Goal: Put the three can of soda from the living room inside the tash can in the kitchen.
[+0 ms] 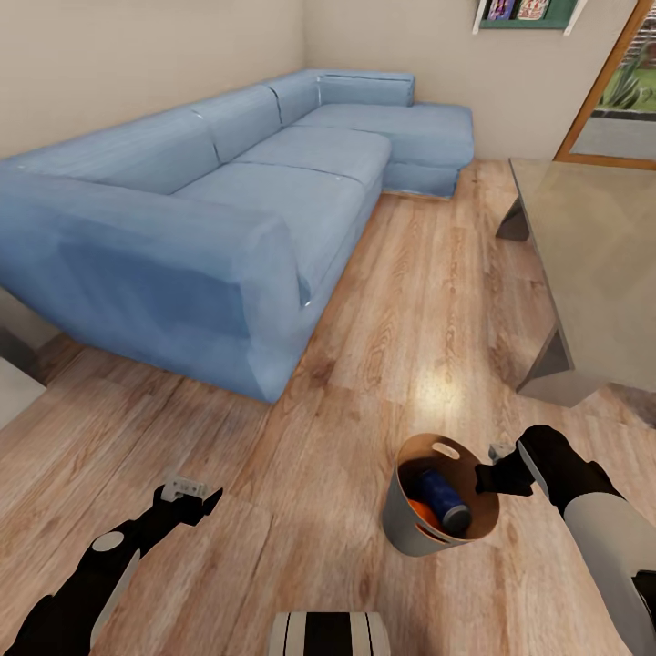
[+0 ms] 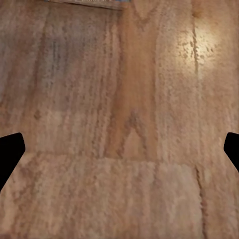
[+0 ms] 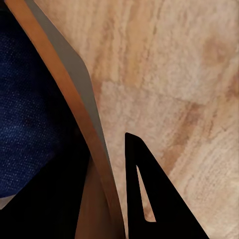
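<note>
The tash can (image 1: 410,533), a small round bin with a grey outside and a brown inside, is over the wooden floor at the lower right of the head view. In it lie a dark blue can of soda (image 1: 445,501) and an orange one (image 1: 421,515). My right gripper (image 1: 492,476) is shut on the bin's right rim. In the right wrist view the rim (image 3: 74,99) runs between the jaws of the right gripper (image 3: 107,199), with the blue can (image 3: 25,114) beside it. My left gripper (image 1: 193,499) hangs open over bare floor, and the left gripper (image 2: 119,154) has nothing between its fingers.
This is the living room. A long light-blue corner sofa (image 1: 228,200) fills the left and back. A glass-topped low table (image 1: 592,264) stands at the right, close to my right arm. A doorway (image 1: 620,100) opens at the far right. Wooden floor runs between sofa and table.
</note>
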Motion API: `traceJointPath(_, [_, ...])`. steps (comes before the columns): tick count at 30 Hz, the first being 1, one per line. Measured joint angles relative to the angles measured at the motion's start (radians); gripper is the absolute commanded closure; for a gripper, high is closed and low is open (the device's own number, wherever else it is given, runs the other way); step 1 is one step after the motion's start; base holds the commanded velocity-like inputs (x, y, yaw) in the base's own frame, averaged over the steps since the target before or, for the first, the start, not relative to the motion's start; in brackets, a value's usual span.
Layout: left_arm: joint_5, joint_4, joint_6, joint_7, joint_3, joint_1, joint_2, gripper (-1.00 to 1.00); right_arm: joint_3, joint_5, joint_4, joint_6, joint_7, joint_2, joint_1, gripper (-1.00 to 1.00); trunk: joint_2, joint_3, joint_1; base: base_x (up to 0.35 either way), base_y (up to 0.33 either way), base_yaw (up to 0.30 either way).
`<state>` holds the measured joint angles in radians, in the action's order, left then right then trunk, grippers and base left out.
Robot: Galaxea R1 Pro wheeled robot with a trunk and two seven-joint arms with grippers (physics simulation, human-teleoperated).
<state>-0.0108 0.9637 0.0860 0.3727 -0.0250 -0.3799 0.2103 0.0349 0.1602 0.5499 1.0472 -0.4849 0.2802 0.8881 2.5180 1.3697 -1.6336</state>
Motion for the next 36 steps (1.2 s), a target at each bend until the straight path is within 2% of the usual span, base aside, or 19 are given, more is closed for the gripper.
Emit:
traceJointPath(1, [0.000,0.000,0.000,0.000,0.000,0.000,0.000,-1.00,0.003,0.003,-0.002,0.000,-0.003,-0.006,-0.001,-1.00,0.000,0.000,-0.001,0.000,0.000,0.000])
traceJointPath(36, [0.000,-0.001,-0.002,0.000,0.000,-0.001,0.000,-1.00,0.002,-0.003,-0.002,0.000,-0.005,-0.006,-0.002,-1.00,0.000,0.000,-0.001,0.000,0.000,0.000])
